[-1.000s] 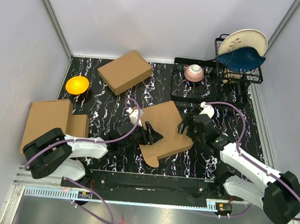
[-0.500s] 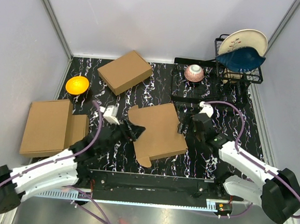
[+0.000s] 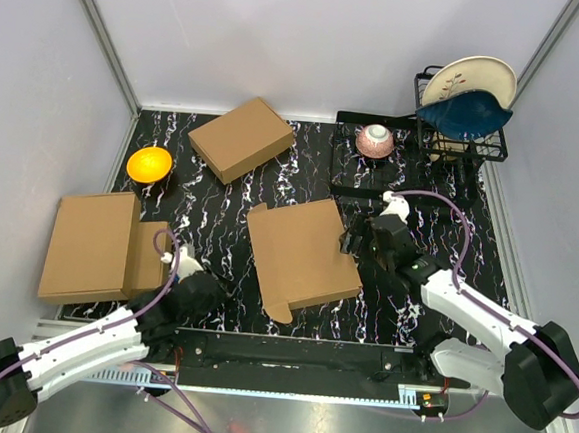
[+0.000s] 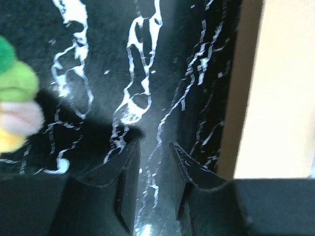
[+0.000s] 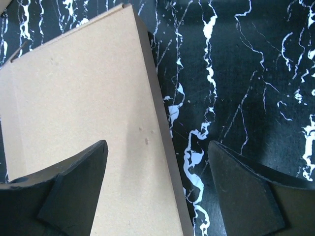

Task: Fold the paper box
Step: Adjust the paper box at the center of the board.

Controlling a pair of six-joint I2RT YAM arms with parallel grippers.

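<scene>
Since the paper box (image 3: 89, 246) lies flat in the middle of the table (image 3: 221, 196), with its narrow side flap (image 3: 148, 256) turned toward the left, we judge that the step in hand is to take this flap and raise it. The left end effector (image 4: 153, 147) is low over the table, just beside the flap. Its jaws stand only a small way apart and hold nothing.

For a good grasp we would first open them wider. Then we would come to the free edge of the flap from the side, keeping one finger very low so that it can slide under the cardboard. We would lift slowly and turn the flap around its crease, not pull it, because the whole sheet may slide on the table.

A tan cardboard edge (image 4: 280, 88) shows at the right of the left wrist view; it is the paper box.

The right end effector (image 5: 157, 143) is wide open and empty, over the right edge of the paper box. We think it should press the main panel while the flap rises.
</scene>
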